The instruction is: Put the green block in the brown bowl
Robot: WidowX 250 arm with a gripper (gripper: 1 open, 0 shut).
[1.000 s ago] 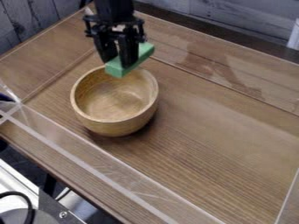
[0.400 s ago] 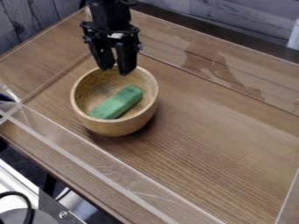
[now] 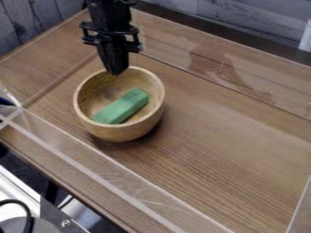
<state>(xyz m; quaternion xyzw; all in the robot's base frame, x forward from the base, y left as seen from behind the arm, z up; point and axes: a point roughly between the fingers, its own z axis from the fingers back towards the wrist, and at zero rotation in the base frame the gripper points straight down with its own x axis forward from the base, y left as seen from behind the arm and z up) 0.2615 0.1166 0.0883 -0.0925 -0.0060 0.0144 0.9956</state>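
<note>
This looks like a robot test bench in a lab rather than a home. The wood-grain table [image 3: 219, 118] is fenced by clear plastic walls [image 3: 73, 150] along its near and left edges, forming a shallow enclosure around the work area. A black robot arm ending in a pincer [image 3: 115, 65] reaches down over the table's far left part. Below the table's near left corner, dark cables and equipment [image 3: 25, 214] show.
</note>
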